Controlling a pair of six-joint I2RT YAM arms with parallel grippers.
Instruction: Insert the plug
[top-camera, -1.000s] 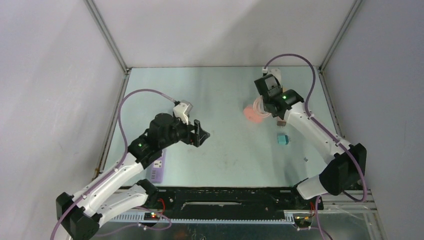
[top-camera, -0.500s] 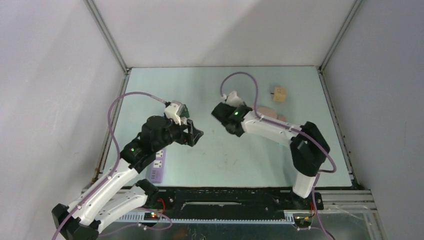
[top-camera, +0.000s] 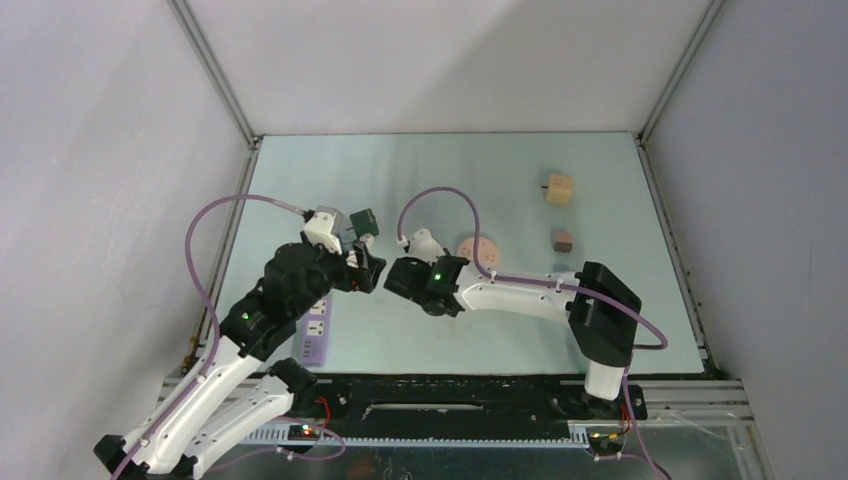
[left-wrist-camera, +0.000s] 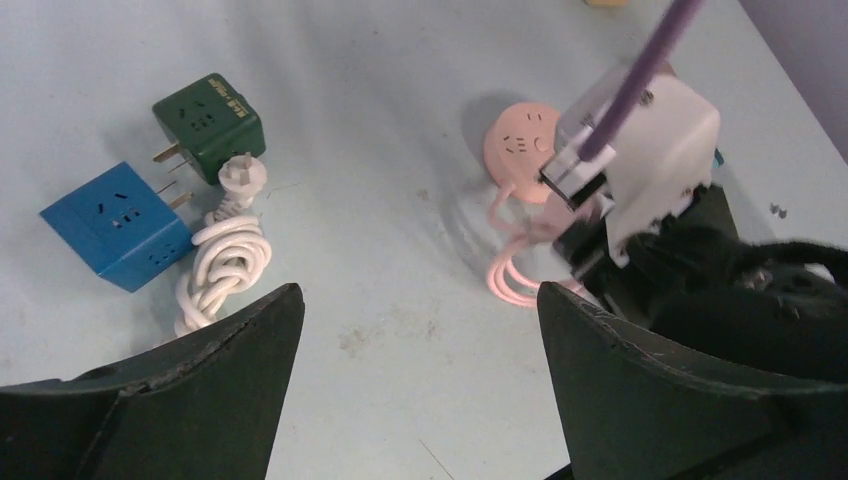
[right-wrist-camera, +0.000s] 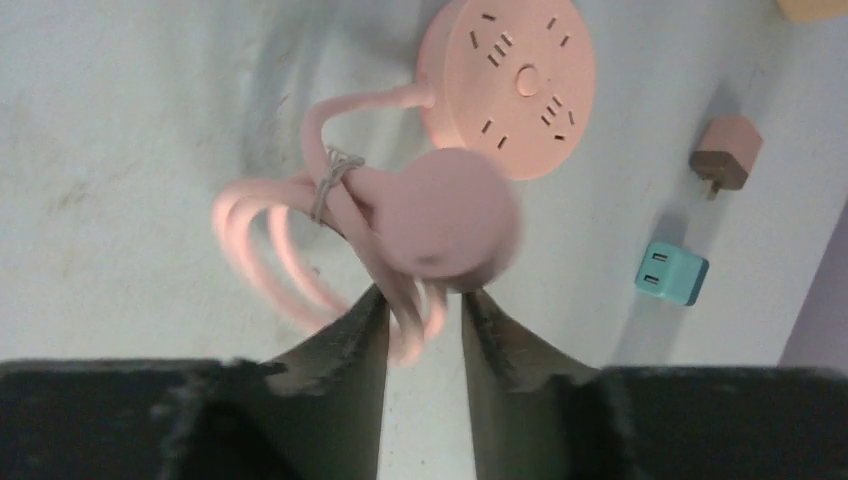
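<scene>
My right gripper is opening, letting go of a pink round plug, whose coiled pink cord hangs beside the fingers. The cord runs to a round pink socket disc lying on the table, which also shows in the top view. A purple power strip lies at the near left, partly under my left arm. My left gripper is open wide and empty above bare table. In the top view the two grippers almost meet, the left one beside the right one.
A blue cube socket, a green adapter and a white coiled cord with plug lie behind and under my left gripper. A brown adapter and a teal adapter lie to the right. A beige cube sits at the back right.
My right arm has swung from the back right to the table's middle left, bringing the pink plug, cord and socket disc along. My left arm has drawn back toward the left.
</scene>
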